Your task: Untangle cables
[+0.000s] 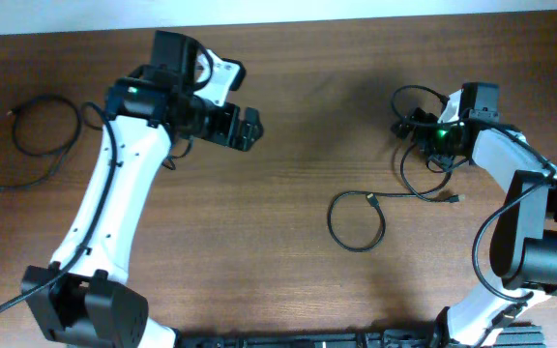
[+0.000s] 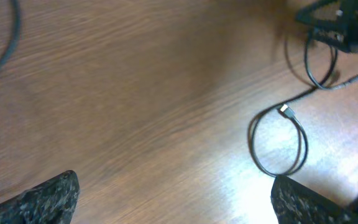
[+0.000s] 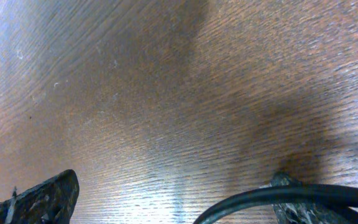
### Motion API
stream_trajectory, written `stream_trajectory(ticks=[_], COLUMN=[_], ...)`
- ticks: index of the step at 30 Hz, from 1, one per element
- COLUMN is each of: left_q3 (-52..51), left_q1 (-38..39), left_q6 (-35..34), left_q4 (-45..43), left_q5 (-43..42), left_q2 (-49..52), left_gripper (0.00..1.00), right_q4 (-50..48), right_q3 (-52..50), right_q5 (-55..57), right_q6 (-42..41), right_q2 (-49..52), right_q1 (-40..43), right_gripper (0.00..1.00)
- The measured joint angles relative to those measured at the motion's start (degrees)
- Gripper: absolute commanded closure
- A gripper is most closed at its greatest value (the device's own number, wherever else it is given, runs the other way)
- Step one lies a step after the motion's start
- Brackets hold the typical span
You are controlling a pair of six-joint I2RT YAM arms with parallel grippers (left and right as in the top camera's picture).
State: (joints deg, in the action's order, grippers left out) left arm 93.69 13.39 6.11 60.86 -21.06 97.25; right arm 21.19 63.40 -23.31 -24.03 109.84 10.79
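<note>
Left gripper [image 1: 248,129] at upper middle of frame: jaws spread wide, empty. Right gripper [image 3: 173,199] at right edge: also wide open, nothing clamped. Lone cable [image 1: 42,126] at upper left, well apart, so I judge it separated. Looped cable [image 1: 356,222] at centre right runs into cable cluster [image 1: 424,169] beside right gripper. That overlap not yet cleared.
</note>
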Motion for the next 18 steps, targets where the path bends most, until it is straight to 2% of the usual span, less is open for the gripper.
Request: stream_trajectory(ticks=[1, 2, 4, 6, 11, 14, 18], left_q3=[0.0, 0.0, 0.0, 0.0, 0.0, 0.0, 0.0], left_q1=[1.0, 1.6, 3.0, 4.1, 4.5, 4.5, 4.5], left_q6=[-0.1, -0.2, -0.2, -0.2, -0.2, -0.2, -0.2], left_q4=[0.0, 0.0, 0.0, 0.0, 0.0, 0.0, 0.0], left_q5=[0.0, 0.0, 0.0, 0.1, 0.8, 2.8, 6.1], left_q2=[0.0, 0.0, 0.0, 0.0, 0.0, 0.0, 0.0], left_gripper=[0.01, 0.01, 0.01, 0.01, 0.01, 0.01, 0.01], right_q4=[0.4, 0.5, 1.0, 3.2, 7.4, 11.0, 20.6], right_q3=[0.2, 0.2, 0.2, 0.0, -0.8, -1.4, -1.7], right_q5=[-0.1, -0.2, 0.2, 0.5, -4.4, -13.3, -17.3], right_q6=[0.2, 0.3, 0.5, 0.5, 0.1, 4.9, 11.3], right_q2=[0.0, 0.0, 0.1, 0.7, 1.7, 2.6, 2.6], right_q1=[0.0, 0.0, 0.0, 0.6, 1.7, 1.7, 1.0], right_gripper=[0.04, 0.33, 0.76, 0.94, 0.96, 0.96, 0.96])
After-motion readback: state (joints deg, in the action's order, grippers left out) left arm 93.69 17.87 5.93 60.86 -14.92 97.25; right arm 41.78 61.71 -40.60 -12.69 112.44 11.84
